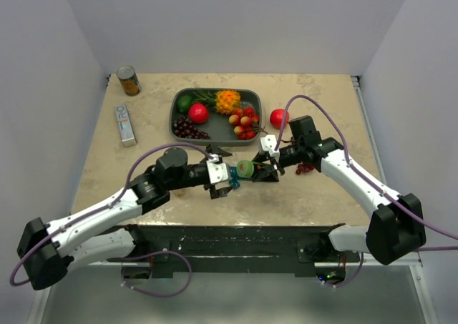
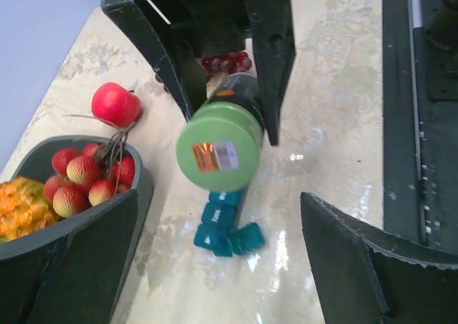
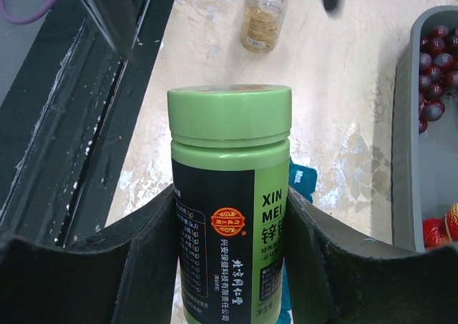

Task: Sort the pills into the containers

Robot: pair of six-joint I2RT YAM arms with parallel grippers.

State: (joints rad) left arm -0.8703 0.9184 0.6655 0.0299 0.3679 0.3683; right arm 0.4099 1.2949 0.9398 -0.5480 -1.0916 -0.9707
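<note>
Bottle (image 1: 245,168) clamped mid-body by R gripper (image 1: 266,169), lid (image 2: 219,146) aimed at wide-open, empty L gripper (image 1: 222,180), prob. for uncapping; containers (image 2: 225,227) below, near worktop (image 1: 315,195) middle.

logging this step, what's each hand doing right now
Left hand: open, holding nothing.
Right hand: closed on the green pill bottle.
</note>
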